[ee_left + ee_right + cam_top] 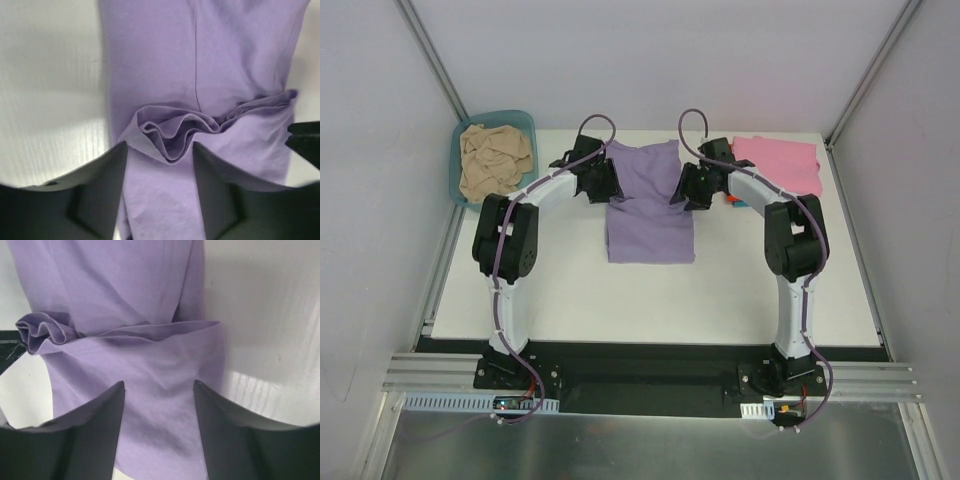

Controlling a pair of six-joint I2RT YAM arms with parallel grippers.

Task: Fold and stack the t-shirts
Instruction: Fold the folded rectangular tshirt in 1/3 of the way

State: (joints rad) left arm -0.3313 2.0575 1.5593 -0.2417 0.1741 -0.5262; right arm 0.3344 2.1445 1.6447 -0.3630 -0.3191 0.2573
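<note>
The lavender-purple t-shirt (650, 215) lies on the white table (650, 300) between the arms, narrowed into a long strip with a bunched fold across it near the far end. My left gripper (605, 181) is at its left edge and my right gripper (687, 186) at its right edge. In the left wrist view the gripper (159, 145) is open, its fingers straddling the cloth (200, 65) just below the ruffled fold (175, 132). In the right wrist view the gripper (159, 383) is open over the cloth (115, 295).
A folded pink t-shirt (782, 160) lies at the back right, with teal and orange-red cloth edges (733, 202) showing under it. A teal basin (524, 120) at the back left holds a crumpled beige t-shirt (495, 160). Grey walls enclose the table.
</note>
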